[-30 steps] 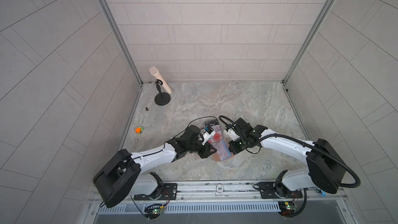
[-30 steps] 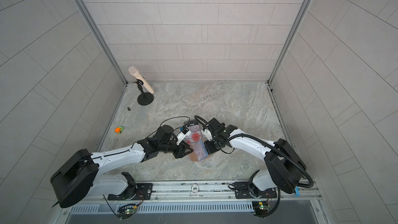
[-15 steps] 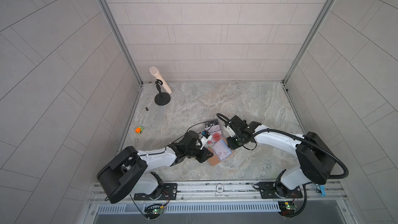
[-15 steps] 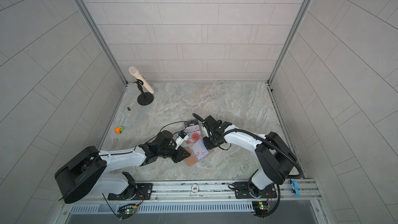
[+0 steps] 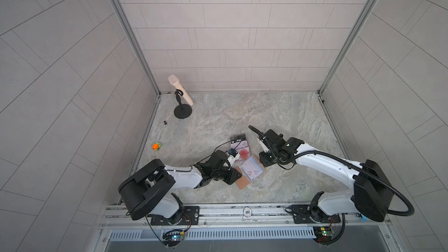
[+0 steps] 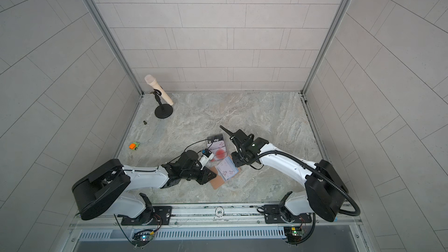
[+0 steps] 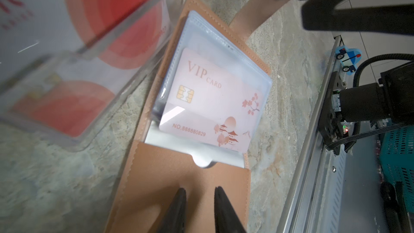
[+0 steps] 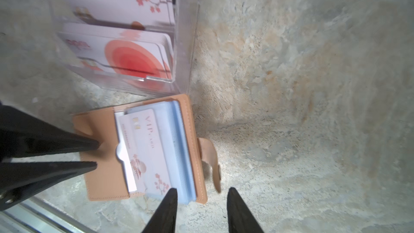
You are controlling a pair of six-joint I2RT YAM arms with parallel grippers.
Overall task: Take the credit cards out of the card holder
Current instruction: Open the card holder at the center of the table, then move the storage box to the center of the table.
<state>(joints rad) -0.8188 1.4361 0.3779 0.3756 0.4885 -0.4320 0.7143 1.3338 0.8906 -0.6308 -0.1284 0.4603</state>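
Card holder (image 7: 179, 173) is lying open on the table (image 8: 291, 86), just beside a clear box (image 8: 183, 41) of cards. 1 pink card (image 7: 210, 99) is sticking partway out of its plastic sleeve. Left gripper (image 7: 200, 190) is resting both fingertips on the tan cover, jaws narrowly parted and clasping nothing. Right gripper (image 8: 201, 189) is hovering at the sleeve edge near the strap (image 8: 210, 160), jaws partly open, released and empty.

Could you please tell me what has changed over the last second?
The right gripper has opened and drawn back a little from the holder, which now lies open flat on the table. The left gripper has narrowed, its tips over the holder's cover. The card box, microphone and toy have not moved.
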